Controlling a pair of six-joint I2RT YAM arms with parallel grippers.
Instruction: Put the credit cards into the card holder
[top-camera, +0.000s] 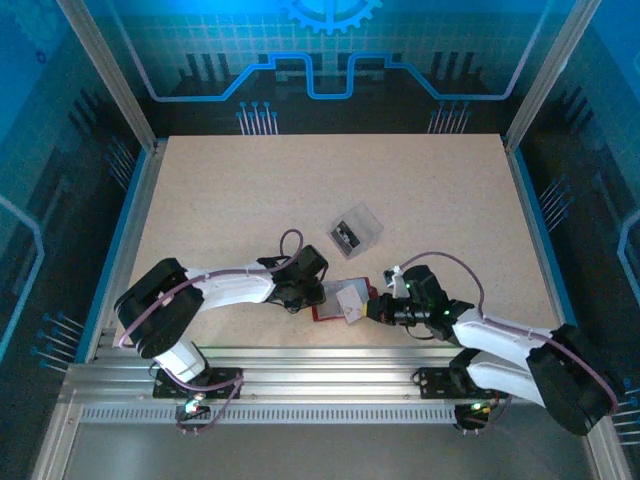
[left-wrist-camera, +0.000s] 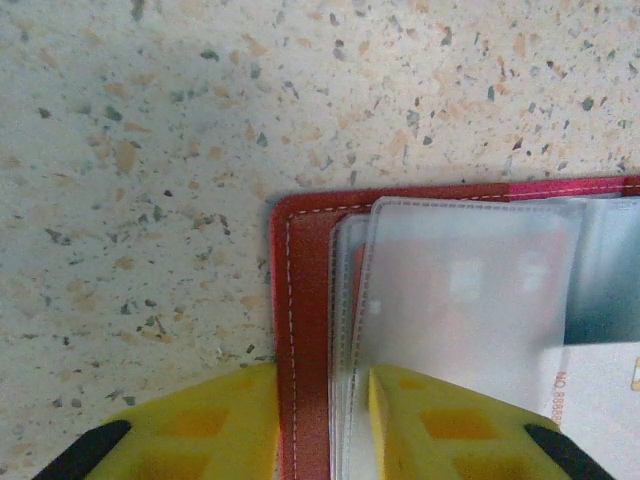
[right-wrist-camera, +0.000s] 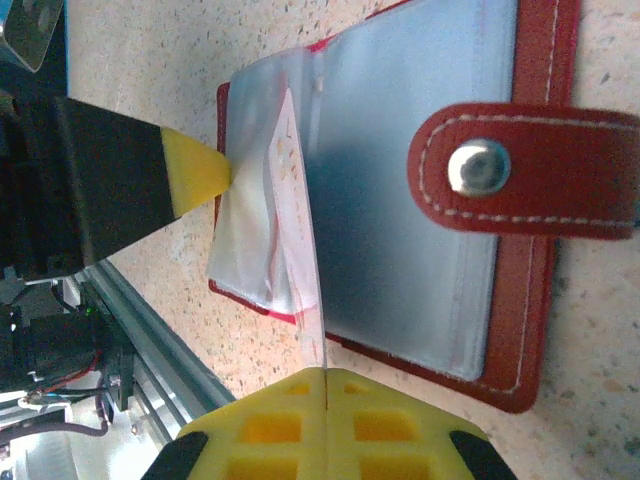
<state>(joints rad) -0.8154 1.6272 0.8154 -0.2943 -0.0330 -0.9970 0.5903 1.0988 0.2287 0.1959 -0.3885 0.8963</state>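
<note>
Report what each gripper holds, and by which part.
Right gripper: a thin pale card, pinched at its near end. Left gripper: no pinch seen; fingers straddle the card holder's cover edge.

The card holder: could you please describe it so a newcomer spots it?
On the table, look at the middle of the near edge. The card holder lies open there: red, with pale pockets and a snap tab, unlike the clear plastic box beyond it.

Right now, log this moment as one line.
left end effector: open, straddling card holder edge | right end effector: shut on credit card, edge-on over card holder
</note>
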